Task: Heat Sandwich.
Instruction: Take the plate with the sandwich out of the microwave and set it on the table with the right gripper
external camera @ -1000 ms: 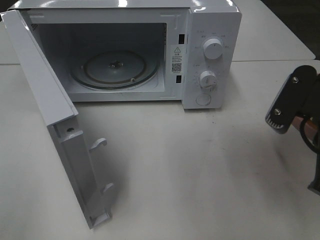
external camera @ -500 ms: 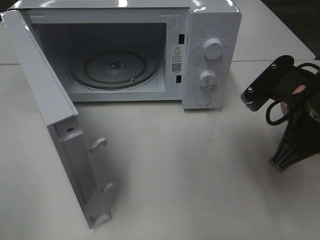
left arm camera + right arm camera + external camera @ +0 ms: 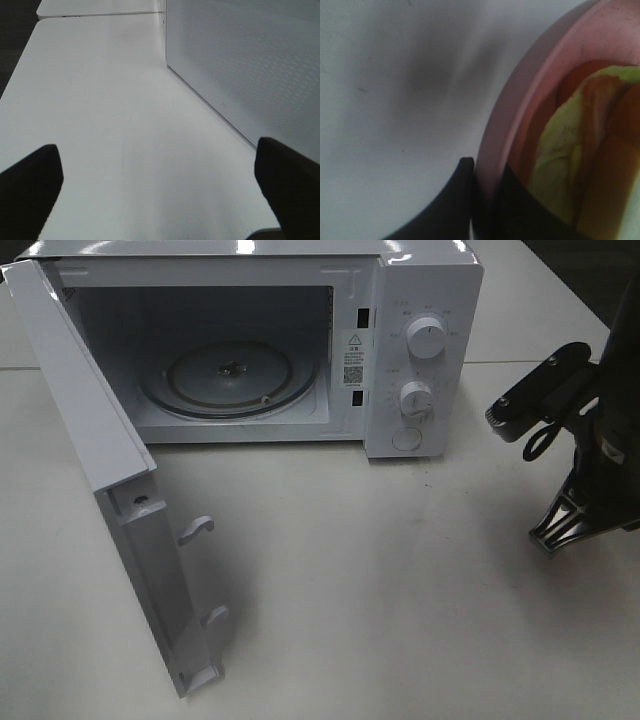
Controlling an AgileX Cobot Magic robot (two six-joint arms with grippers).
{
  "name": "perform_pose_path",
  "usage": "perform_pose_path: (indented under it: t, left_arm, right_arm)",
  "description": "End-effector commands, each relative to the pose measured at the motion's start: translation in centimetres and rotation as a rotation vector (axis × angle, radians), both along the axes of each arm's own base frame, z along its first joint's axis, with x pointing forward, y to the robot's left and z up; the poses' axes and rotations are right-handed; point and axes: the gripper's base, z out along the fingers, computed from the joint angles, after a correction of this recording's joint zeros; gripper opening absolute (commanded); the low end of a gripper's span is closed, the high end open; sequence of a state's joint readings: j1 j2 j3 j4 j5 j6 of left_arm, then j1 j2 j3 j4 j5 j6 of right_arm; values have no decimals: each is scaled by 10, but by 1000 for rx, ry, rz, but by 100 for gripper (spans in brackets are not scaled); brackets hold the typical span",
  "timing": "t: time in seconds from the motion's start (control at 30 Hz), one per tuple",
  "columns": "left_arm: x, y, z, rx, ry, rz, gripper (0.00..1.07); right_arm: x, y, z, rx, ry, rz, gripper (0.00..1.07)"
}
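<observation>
The microwave [image 3: 250,340] cavity at upper left stands unblocked, only its turntable [image 3: 228,377] inside; the open door [image 3: 110,480] walls the left, and bare table [image 3: 380,580] fills the centre.

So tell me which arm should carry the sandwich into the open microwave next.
Right. Its gripper is already clamped on the pink plate holding the sandwich; the left gripper is open and empty beside the microwave.

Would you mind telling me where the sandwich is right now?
Only the right wrist view shows the sandwich: it lies on the pink plate, whose rim the right gripper pinches above the white table.
</observation>
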State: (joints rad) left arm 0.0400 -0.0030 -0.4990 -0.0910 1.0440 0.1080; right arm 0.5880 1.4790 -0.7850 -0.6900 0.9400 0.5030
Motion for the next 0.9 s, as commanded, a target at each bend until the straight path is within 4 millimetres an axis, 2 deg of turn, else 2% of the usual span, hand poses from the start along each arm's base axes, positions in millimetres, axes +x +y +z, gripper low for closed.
perform_pose_path:
  t: [0.03, 0.37, 0.9]
  left_arm:
    - [-3, 0, 0, -6, -31, 1, 103]
    - [-3, 0, 0, -6, -31, 1, 103]
    - [-3, 0, 0, -6, -31, 1, 103]
  right_arm:
    - [6, -10, 4, -48, -26, -26, 0]
    - [18, -31, 0, -40, -41, -96, 0]
    - [33, -24, -30, -50, -35, -94, 0]
